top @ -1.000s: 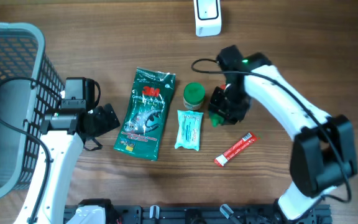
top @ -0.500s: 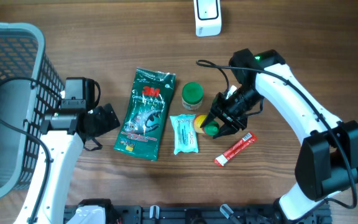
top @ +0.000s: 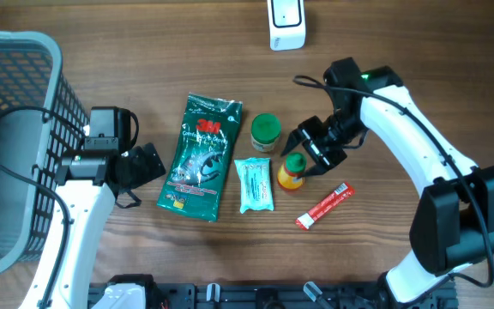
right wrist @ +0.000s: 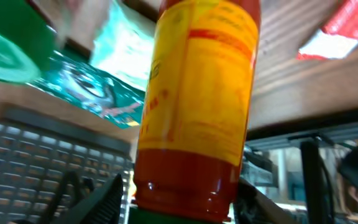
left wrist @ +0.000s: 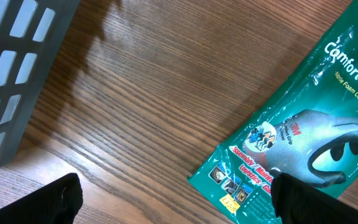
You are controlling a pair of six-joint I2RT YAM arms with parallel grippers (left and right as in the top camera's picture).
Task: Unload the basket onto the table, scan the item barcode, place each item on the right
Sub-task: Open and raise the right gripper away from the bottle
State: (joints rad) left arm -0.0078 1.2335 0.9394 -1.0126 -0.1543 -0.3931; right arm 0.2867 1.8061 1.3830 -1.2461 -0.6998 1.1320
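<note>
Wood-grain table [top: 376, 51] carries everything. Flat near its middle lies a crinkly green foil pack [top: 202, 159] printed with a grey glove.

Just right of the pack's lower half is a small, soft, pale-blue packet [top: 256, 183]. Right of the pack's upper half stands a round jar [top: 266, 130] with a green lid.

The bottle [top: 290, 177] is a small cylinder with a glossy yellow label, red bands and a green cap. It sits right of the pack, just past the packet and below the jar. The right gripper [top: 304, 154] has its black fingers on either side of the bottle's capped end. I cannot tell whether they press on it or stand just off it, nor whether the bottle rests on the wood.

Farther right of the pack, and lower, a slim red sachet [top: 324, 206] lies slanted. A white, boxy scanner [top: 286, 26] sits well above and right of the pack, at the far edge.

Left of the pack, near its lower corner, the left gripper [top: 148, 163] is spread wide with nothing between its tips. Beyond it stands a grey plastic lattice basket [top: 24, 51].
</note>
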